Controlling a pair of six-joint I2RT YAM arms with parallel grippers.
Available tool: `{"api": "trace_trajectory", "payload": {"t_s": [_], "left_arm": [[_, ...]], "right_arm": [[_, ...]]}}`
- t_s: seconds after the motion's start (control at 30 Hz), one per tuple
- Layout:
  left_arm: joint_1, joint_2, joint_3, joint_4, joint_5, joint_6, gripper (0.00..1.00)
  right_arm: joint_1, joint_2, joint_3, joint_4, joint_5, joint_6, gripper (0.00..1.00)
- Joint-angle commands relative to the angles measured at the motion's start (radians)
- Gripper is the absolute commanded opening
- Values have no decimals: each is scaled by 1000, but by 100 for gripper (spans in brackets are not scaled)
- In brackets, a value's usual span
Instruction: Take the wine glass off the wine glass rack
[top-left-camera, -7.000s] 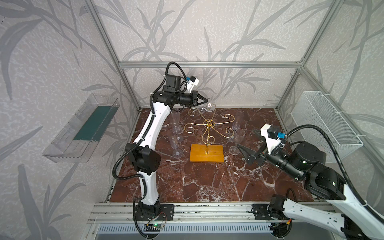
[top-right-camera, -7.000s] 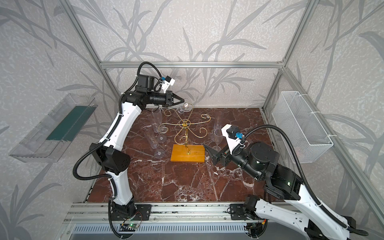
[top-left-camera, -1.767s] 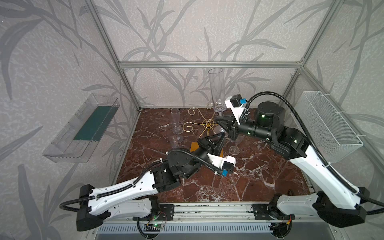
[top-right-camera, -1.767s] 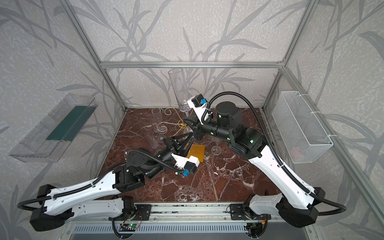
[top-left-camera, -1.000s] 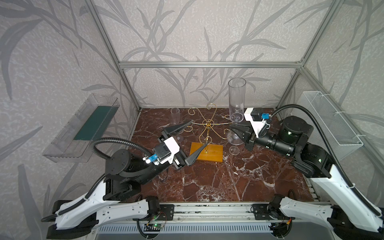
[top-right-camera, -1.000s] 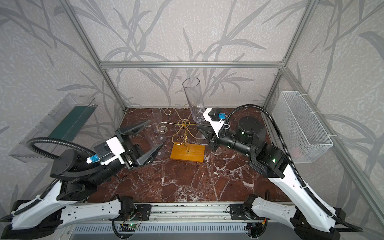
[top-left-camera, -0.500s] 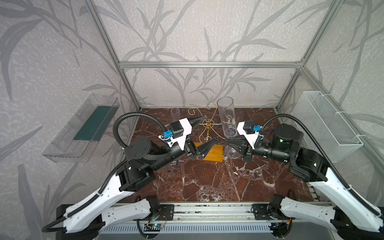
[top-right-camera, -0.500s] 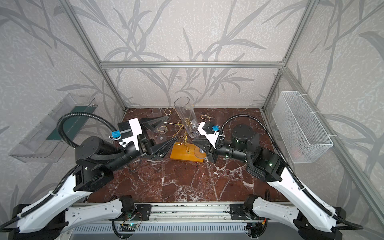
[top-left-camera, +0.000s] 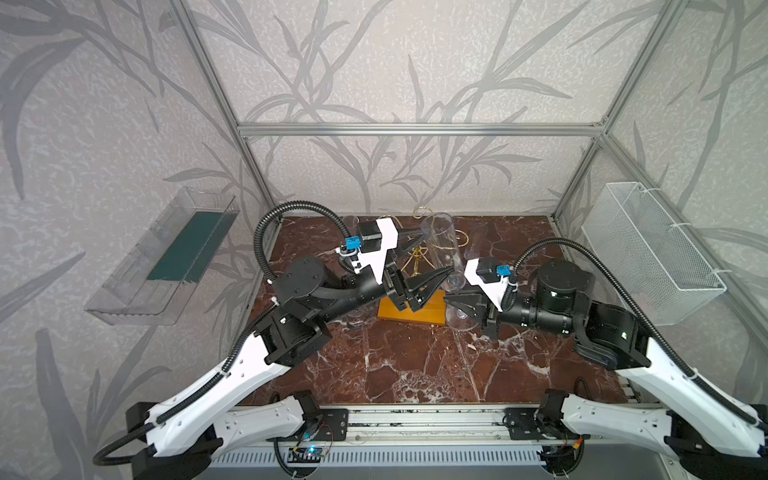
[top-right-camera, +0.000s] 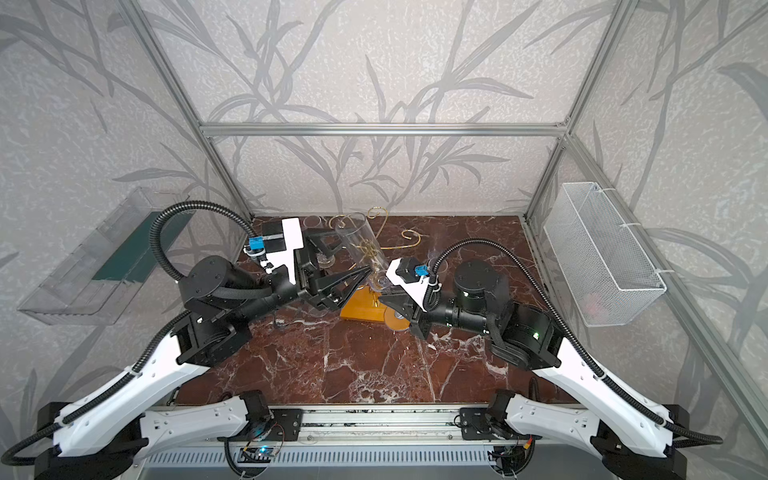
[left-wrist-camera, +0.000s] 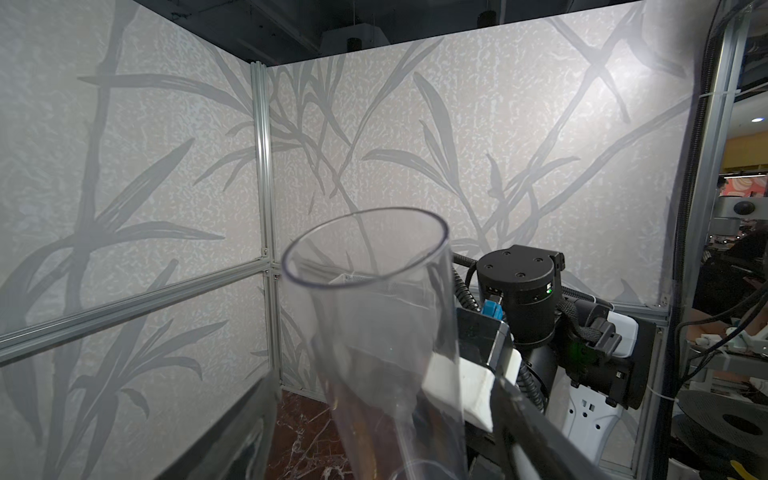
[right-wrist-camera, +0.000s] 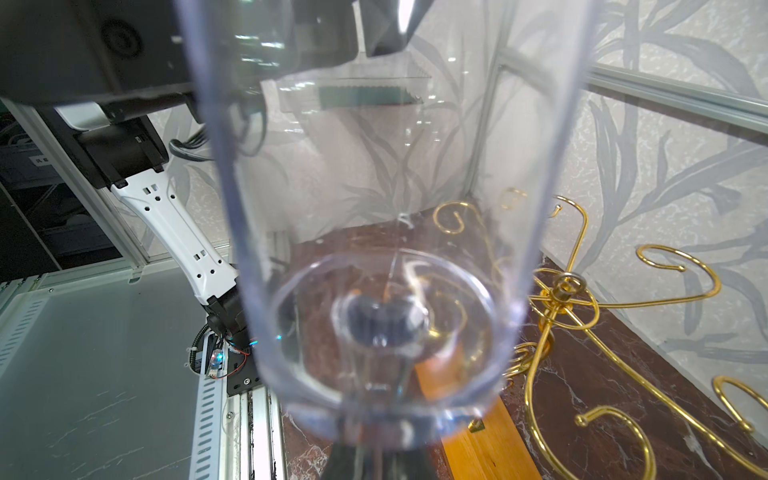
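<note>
Red-brown marble tabletop (top-left-camera: 415, 365) — leaf-patterned walls (top-left-camera: 374, 62)

There are two robot arms, the left arm (top-left-camera: 232, 374) and the right arm (top-left-camera: 673, 390), so two sets of jaws. Between the jaws is one tall wine glass (top-left-camera: 442, 245). Just behind the jaws is one gold wine glass rack (top-left-camera: 428, 316). At least two more clear glasses (top-left-camera: 478, 239) stand on the counter (top-left-camera: 415, 374) past the jaws; I cannot count them all. Far out to the sides hang one wire basket (top-left-camera: 648, 249) and one clear tray (top-left-camera: 158, 266).
</note>
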Motion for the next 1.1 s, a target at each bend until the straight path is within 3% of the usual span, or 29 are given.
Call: {"api": "trace_trajectory", "payload": {"t_s": [0.0,0.2,0.47,0.63,0.7,0.77,0.83,1.07], "left_arm": [[7,4,34,58,32,-56,80],[16,20,15,112,63,-126,66],[17,23,0,99,88,-127,39],[16,17,-8,87,97,-122,33],[17,8,-19,88,92,-117,33],[16,-7,-34,75,82,-107,33],[17,-27,-50,51,63,-101,32],[17,-142,-117,-85,9,-43,33]], "right_arm": [[16,-15,-18,18,15,14,0],[33,-11,-44,15,57,17,0],[38,-10,-55,18,79,11,0],[39,-4,-56,15,86,13,1],[41,-5,-56,17,100,15,18],[43,-12,-56,21,111,14,46],[43,-26,-56,34,115,16,60],[43,-107,-53,84,168,14,73]]}}
